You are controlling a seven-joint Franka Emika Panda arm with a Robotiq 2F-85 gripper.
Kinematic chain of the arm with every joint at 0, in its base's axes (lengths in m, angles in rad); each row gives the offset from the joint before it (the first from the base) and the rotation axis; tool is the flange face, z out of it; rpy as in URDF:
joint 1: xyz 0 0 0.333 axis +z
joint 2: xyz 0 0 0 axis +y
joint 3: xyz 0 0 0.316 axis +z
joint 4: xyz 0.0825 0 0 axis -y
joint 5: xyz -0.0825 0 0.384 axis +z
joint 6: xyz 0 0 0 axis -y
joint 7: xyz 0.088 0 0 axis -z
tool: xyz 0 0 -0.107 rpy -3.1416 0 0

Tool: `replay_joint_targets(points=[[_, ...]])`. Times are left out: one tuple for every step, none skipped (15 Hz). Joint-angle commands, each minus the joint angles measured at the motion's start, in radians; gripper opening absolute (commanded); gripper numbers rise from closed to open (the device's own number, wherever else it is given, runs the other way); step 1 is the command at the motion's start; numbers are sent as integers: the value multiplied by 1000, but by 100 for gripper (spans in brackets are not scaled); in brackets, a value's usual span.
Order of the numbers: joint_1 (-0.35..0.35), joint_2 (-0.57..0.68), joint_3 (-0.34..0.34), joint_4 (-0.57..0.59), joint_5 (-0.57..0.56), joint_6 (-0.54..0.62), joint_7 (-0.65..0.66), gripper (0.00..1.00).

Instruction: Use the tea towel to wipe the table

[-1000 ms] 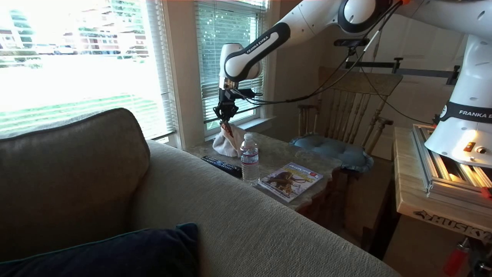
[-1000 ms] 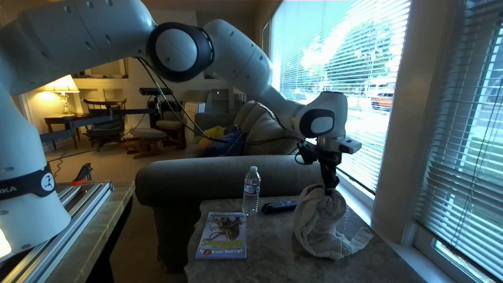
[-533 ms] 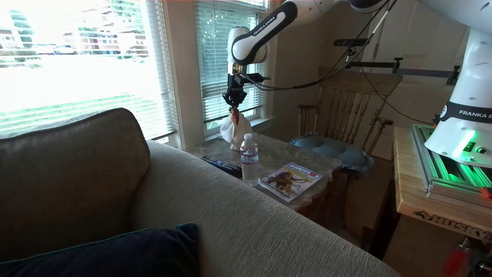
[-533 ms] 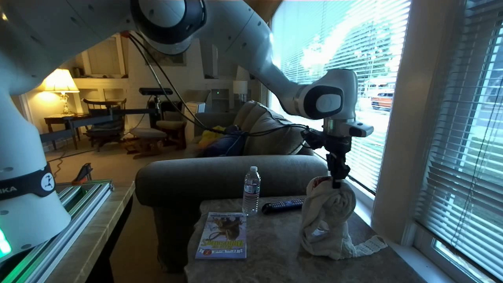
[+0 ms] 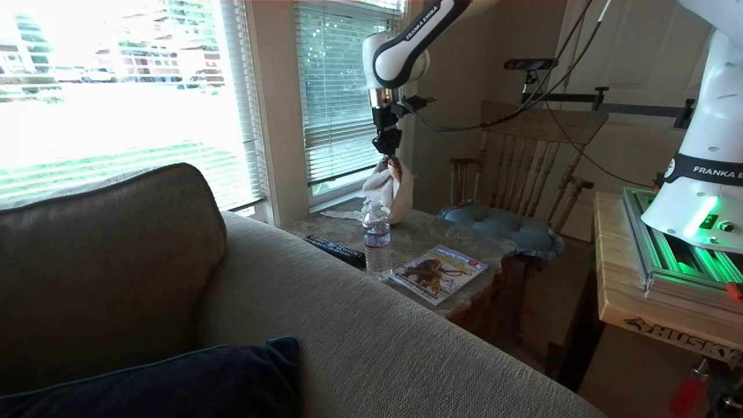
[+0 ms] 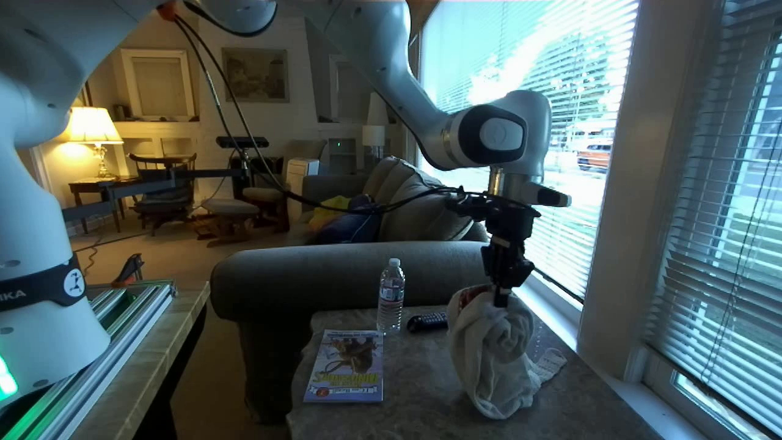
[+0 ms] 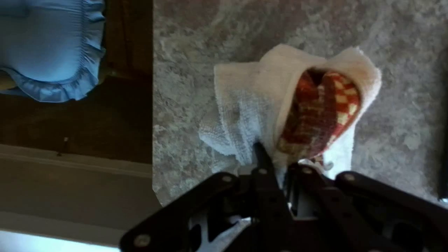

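Note:
My gripper is shut on the top of the bunched tea towel and points down. In an exterior view the gripper pinches the pale, cream towel, which hangs in folds. Its lacy end trails to the table's window side. I cannot tell whether the main bundle touches the table. In the wrist view the gripper comes from the bottom, with towel between its fingers. The towel's red and yellow checked side shows in an open fold. The water bottle partly covers the towel in an exterior view.
A water bottle, a black remote and a book lie or stand along the table's sofa side. The sofa arm borders the table. A chair with a blue cushion stands beside it; windows are behind.
The gripper has lifted the towel and carried it away from the sofa, toward the chair side. The wrist has turned somewhat. Bottle, book and remote have not moved. The base light went from amber to green.

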Motion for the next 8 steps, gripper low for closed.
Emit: replay_joint_targets(points=[[16, -93, -19, -156, -116, -52, -56, 3], [21, -99, -25, -180, -151, -63, -59, 3], [26, -98, -31, -196, -185, -71, -58, 3], [30, -98, -35, -214, -216, -74, -55, 3], [37, -92, -40, -226, -247, -72, -40, 3], [44, -81, -44, -235, -277, -54, -23, 3], [52, -65, -48, -230, -302, -71, -13, 3], [61, -49, -52, -226, -323, -73, 4, 3]])
